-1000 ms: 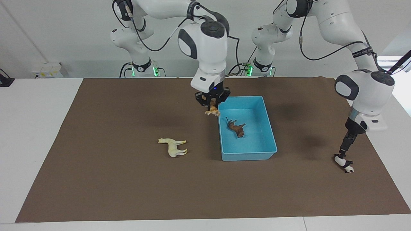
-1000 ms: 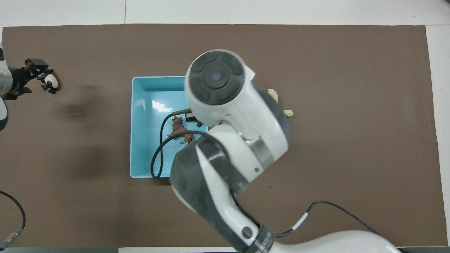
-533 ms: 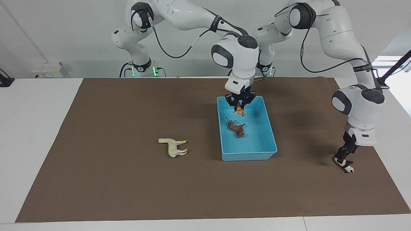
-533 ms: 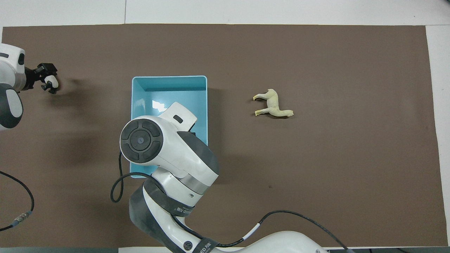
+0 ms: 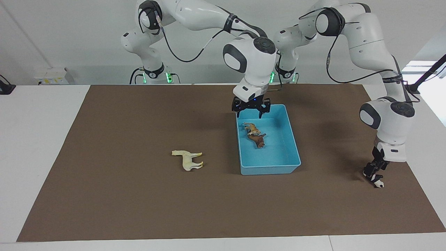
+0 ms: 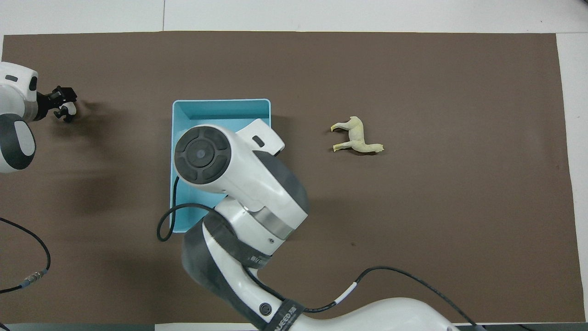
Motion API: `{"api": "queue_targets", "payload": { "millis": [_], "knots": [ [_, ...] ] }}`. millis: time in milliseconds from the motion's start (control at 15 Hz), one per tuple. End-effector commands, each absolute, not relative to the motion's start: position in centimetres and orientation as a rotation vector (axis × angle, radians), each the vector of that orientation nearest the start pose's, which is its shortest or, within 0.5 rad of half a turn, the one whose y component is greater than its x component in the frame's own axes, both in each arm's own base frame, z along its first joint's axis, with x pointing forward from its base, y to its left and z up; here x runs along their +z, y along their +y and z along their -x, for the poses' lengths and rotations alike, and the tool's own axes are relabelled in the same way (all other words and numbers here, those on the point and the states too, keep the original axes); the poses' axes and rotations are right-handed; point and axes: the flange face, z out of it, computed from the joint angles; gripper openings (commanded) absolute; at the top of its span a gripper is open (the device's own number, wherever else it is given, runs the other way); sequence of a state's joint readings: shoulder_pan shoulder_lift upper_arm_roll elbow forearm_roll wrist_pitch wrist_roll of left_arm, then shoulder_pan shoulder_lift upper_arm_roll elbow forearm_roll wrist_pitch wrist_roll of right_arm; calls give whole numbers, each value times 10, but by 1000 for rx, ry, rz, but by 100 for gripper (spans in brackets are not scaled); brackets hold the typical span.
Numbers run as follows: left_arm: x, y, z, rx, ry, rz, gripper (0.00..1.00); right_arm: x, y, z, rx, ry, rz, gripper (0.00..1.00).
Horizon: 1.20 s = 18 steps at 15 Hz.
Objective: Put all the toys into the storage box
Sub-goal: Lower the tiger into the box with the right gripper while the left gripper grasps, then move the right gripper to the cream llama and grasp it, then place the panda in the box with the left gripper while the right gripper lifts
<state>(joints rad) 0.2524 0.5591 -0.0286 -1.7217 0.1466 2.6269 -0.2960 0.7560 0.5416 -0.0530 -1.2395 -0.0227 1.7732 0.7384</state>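
Right end effector (image 5: pixel 250 112): fingers spread, over storage box (image 5: pixel 291 139).
Tiger (image 5: pixel 251 128): just released; lies inside, touching lion (image 5: pixel 258 140).
Left end effector (image 5: pixel 373 171): at panda (image 5: pixel 377 181); finger state unclear.
Horse (image 5: pixel 188 159): outside the box, toward the right arm's end.

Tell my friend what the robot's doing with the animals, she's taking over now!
Right pincer: open, empty, over the storage box.
Left pincer: down at the panda on the mat at the left arm's end; grip unclear.
Done: tiger and lion lie in the box.
Left: panda, and the horse on the mat toward the right arm's end.
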Motion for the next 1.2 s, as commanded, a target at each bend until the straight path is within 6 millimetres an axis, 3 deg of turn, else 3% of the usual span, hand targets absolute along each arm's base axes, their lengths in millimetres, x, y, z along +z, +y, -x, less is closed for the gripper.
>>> {"api": "queue_targets", "payload": {
  "millis": [0,67,133,200,267,333,400,533,600,733,867,933,1000,1133],
  "knots": [
    [280,153,-672,-558,-595,2969,100,453,395,-583,6,-120,3196,100],
    [279,154,-670,-546,-597,2969,100,448,367,-601,13,-61,3202,100],
    [281,153,-671,-537,-596,2970,76,449,349,-612,-5,-32,3205,100],
    [281,154,-671,-529,-597,2970,43,448,329,-625,-31,-4,3207,100],
    [281,154,-672,-527,-595,2970,23,443,304,-639,-47,18,3201,100],
    [282,154,-671,-518,-598,2970,9,432,283,-646,-37,37,3201,100],
    [284,154,-673,-506,-598,2971,0,423,260,-651,-60,55,3192,100],
    [311,148,-693,-509,-585,2967,0,395,213,-658,-148,16,3153,100],
    [332,138,-706,-478,-575,2970,0,380,200,-656,-181,4,3145,100],
    [375,97,-719,-389,-558,2994,0,364,202,-652,-185,11,3136,100],
    [434,39,-706,-353,-585,3005,0,357,206,-652,-180,37,3104,100],
    [454,-1,-692,-302,-570,3012,0,353,210,-649,-169,28,3103,100],
    [475,-54,-675,-256,-569,3017,0,352,217,-643,-153,12,3106,100],
    [481,-152,-646,-194,-655,3005,0,344,218,-638,-149,3,3108,100]
  ]
}}
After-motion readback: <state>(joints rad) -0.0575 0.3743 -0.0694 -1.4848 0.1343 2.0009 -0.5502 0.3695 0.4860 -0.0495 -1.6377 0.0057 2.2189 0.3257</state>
